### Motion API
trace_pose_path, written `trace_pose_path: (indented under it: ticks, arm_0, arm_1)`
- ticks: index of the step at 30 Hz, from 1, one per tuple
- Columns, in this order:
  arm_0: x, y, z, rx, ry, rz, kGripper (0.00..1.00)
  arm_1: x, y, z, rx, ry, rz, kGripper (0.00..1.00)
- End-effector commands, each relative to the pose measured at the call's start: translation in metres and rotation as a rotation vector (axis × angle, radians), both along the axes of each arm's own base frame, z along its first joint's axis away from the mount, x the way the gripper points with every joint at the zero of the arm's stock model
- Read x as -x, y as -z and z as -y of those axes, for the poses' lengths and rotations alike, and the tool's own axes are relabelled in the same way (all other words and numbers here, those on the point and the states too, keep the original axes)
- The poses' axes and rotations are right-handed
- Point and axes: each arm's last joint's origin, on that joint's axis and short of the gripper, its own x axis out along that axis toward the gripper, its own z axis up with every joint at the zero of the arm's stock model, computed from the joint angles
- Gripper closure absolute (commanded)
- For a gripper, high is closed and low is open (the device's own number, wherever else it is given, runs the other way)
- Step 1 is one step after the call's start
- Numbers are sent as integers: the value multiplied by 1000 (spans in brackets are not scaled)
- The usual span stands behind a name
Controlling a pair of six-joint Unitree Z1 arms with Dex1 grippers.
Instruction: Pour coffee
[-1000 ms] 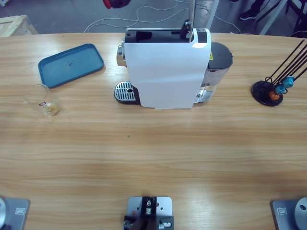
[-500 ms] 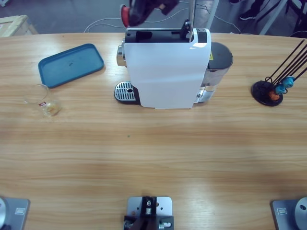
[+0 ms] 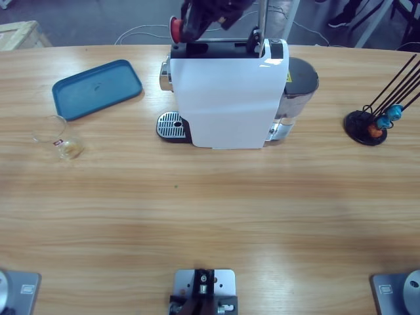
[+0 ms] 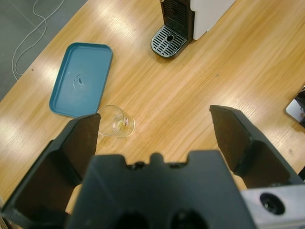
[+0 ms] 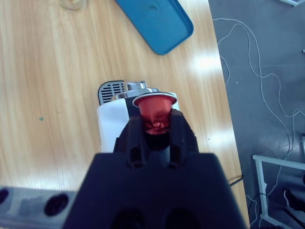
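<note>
Jaws of the right gripper (image 5: 155, 126) pinch a red capsule (image 5: 154, 110) above the coffee machine (image 3: 226, 98). Left gripper (image 4: 157, 138) gapes wide, high above the glass (image 4: 116, 121), which is empty.

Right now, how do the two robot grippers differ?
The right gripper is shut on a red capsule, above the back of the white coffee machine; the left gripper holds nothing, its jaws wide apart. The right looks down on the machine's top, the left on the upright glass tumbler and blue tray. Both have black jaws.
</note>
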Motion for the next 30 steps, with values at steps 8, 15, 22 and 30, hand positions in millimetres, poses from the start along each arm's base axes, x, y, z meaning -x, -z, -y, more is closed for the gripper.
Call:
trace_pose_path:
  ticks: [8, 15, 22, 30]
  arm_0:
    - [-8, 7, 5, -19, -8, -23, 0]
    - [-8, 7, 5, -19, -10, -23, 0]
    - [-7, 7, 4, -17, -12, -21, 0]
    - [-7, 9, 3, -20, -14, -25, 0]
  arm_1:
    - [-14, 38, 6, 80, 4, -54, 1000]
    - [-3, 38, 18, 112, 1, -51, 1000]
    - [-8, 40, 12, 97, -6, -56, 999]
    - [-6, 39, 12, 79, -9, -73, 61]
